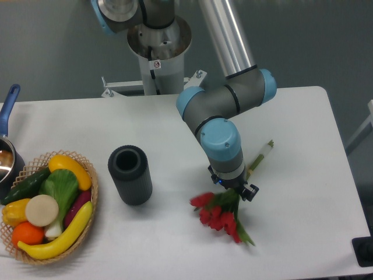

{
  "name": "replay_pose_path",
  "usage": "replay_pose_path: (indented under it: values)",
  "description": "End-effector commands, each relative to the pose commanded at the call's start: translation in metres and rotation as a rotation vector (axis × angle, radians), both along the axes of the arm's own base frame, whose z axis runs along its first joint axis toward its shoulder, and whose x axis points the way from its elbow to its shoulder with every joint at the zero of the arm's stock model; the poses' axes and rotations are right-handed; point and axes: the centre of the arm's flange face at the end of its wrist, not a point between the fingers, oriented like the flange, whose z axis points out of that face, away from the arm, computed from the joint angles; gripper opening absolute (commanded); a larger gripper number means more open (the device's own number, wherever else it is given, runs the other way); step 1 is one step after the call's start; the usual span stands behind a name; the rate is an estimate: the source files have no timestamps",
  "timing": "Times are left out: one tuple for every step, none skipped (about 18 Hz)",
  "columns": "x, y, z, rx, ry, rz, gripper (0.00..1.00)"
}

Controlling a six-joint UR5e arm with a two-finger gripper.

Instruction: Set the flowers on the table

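Nearest, by the desk's (291,116) front edge and right of its middle, lie the flowers (220,214): red heads bunched toward the front, green leaves spreading to the front right, and the pale stems (260,156) running back and to the right, toward the far right corner. The bunch appears to rest on the desk top. The arm's fingers (233,192) come down over the flowers just where the leaves meet the stems; they are apart, but the wrist housing hides where they would meet the stems, so whether they are clamped on them cannot be told.

At the front left corner sits a wicker basket (90,201) of vegetables, holding yellow, green, orange, purple and white pieces, its rim close to the front edge. Between basket and flowers, nearer the basket, stands a dark cylinder (130,175), upright with its open top showing, apart from both.

At the left edge, behind the basket, a pot (9,160) with a blue handle (7,105) is partly cut off by the frame.

Further back, the arm (230,99) rises over the middle of the desk, grey links with blue joint caps, to its base (157,64) just beyond the far edge.
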Motion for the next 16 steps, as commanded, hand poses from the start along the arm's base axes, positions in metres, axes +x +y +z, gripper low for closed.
replay_pose_path:
  values:
    - [0.002, -0.002, 0.006, 0.004, 0.005, 0.000, 0.96]
    - [0.006, -0.004, 0.012, 0.008, 0.012, -0.001, 0.99]
    - [0.010, -0.005, 0.022, 0.017, 0.022, -0.001, 1.00]
    - [0.015, -0.007, 0.033, 0.030, 0.031, -0.005, 1.00]
    - [0.019, -0.005, 0.045, 0.045, 0.042, -0.012, 1.00]
    - [0.020, -0.004, 0.057, 0.063, 0.055, -0.010, 1.00]
    - [0.022, -0.004, 0.069, 0.078, 0.069, -0.009, 1.00]
    - [0.022, -0.004, 0.080, 0.098, 0.078, -0.012, 1.00]
    - [0.022, -0.007, 0.091, 0.125, 0.076, -0.015, 1.00]
    - [0.022, -0.008, 0.104, 0.159, 0.074, -0.017, 1.00]
    - [0.018, -0.012, 0.114, 0.179, 0.070, -0.012, 1.00]
    - [0.011, -0.023, 0.126, 0.199, 0.077, 0.006, 1.00]
    - [0.006, -0.034, 0.139, 0.216, 0.076, 0.017, 1.00]
    - [0.001, -0.041, 0.146, 0.227, 0.058, -0.003, 1.00]
    - [-0.004, -0.050, 0.157, 0.242, 0.039, -0.032, 1.00]
    - [-0.009, -0.063, 0.166, 0.252, 0.011, -0.055, 1.00]
